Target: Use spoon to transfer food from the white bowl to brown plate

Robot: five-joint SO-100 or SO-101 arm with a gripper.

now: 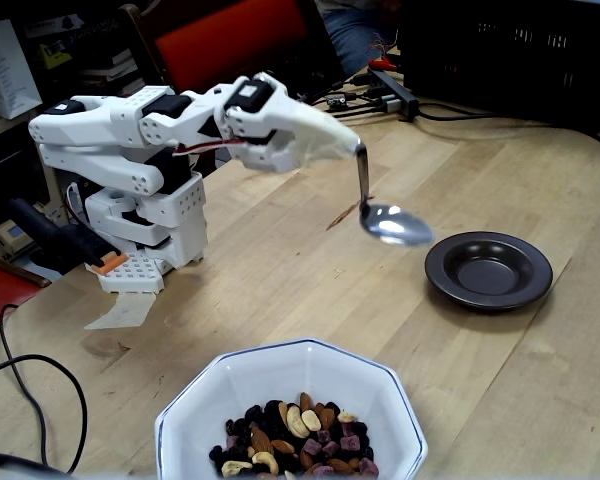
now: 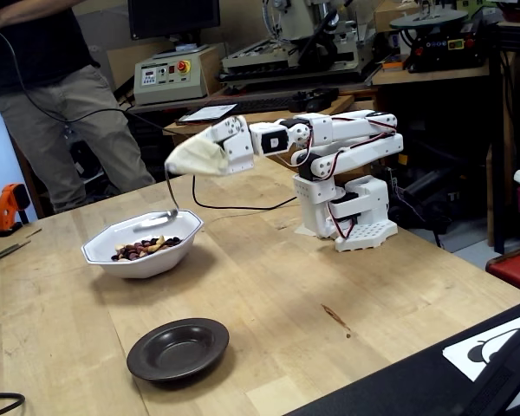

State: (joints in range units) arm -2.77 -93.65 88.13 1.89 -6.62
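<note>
1. The gripper (image 1: 352, 147) is clamped on the handle of the spoon (image 1: 392, 224), whose oval bowl hangs below, held aloft with its hollow facing up — in both fixed views it looks empty.

2. The food (image 1: 295, 435) lies in the white bowl (image 1: 280, 365) at the near edge of one fixed view. The brown plate (image 1: 488, 269) sits empty to the right of it, well apart. In the other fixed view (image 2: 177, 348) the plate is nearer the camera than the bowl (image 2: 143, 244).

3. Where the spoon hangs over the table is hard to judge. One fixed view puts it close beside the plate; the other (image 2: 165, 211) lines it up with the bowl's far rim.

4. Risk, as I judge it: the spoon is held only at its handle tip, so pushing into the nuts could twist it in the jaws, or spill pieces over the rim.

5. A low descent could also knock the bowl's rim and shove it.

6. Hidden or unclear: the bowl's near edge is cut off in one view, the fingertips are masked by a pale covering, and the exact grip on the handle cannot be made out.
</note>
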